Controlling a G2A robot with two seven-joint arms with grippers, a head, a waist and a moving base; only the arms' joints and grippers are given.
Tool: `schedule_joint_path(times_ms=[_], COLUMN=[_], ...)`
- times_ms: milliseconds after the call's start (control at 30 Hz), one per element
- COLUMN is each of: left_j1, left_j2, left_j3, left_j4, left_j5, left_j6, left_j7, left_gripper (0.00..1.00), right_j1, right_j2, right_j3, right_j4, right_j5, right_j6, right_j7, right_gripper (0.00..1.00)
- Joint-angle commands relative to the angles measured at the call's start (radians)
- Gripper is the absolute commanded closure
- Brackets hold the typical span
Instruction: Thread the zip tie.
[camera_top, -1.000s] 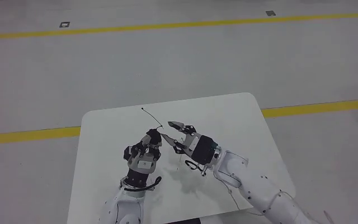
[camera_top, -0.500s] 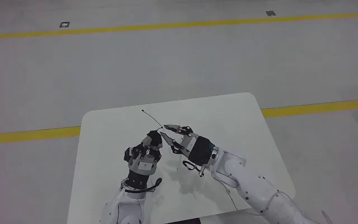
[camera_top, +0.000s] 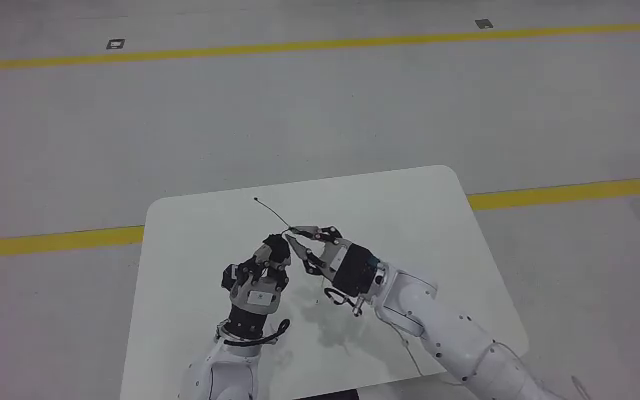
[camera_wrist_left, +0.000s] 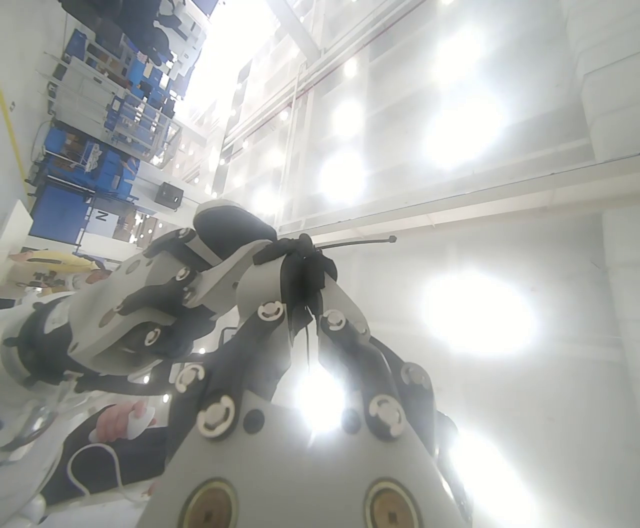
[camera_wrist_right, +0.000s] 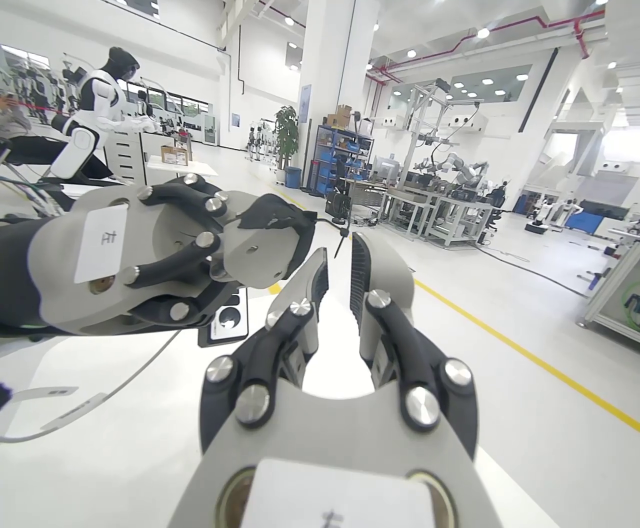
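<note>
A thin black zip tie sticks out from my left gripper, which is shut on it above the white table. In the left wrist view the black-padded fingers pinch the zip tie, whose small head points away from them. My right gripper sits right beside the left one, open. In the right wrist view the zip tie's free end hangs at the mouth of my right gripper, between its ribbed fingers; whether it touches them I cannot tell. The left gripper is close beside them.
Both arms hover over the near middle of the table, whose rounded far edge lies ahead. Grey floor with yellow lines surrounds it. Bare tabletop stretches to the right and far side.
My right gripper has shifted left toward the left gripper and the zip tie, and its fingers stand closer together. The left gripper has stayed put with the tie.
</note>
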Motion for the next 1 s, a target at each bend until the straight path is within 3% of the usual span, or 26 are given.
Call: schedule_joint_path(times_ms=[0, 267, 967], left_j1=[0.000, 0.000, 0.000], left_j2=[0.000, 0.000, 0.000], left_j3=[0.000, 0.000, 0.000], left_j4=[0.000, 0.000, 0.000], left_j5=[0.000, 0.000, 0.000], left_j6=[0.000, 0.000, 0.000], left_j7=[0.000, 0.000, 0.000], left_gripper=[1.00, 1.00, 1.00], right_j1=[0.000, -0.004, -0.033], right_j2=[-0.002, -0.010, -0.024], right_j3=[0.000, 0.003, 0.027], right_j4=[0.000, -0.001, -0.007], right_j5=[-0.003, -0.016, -0.020], right_j6=[0.001, 0.008, 0.003], right_j7=[0.001, 0.002, 0.005], right_gripper=[0.95, 1.00, 1.00])
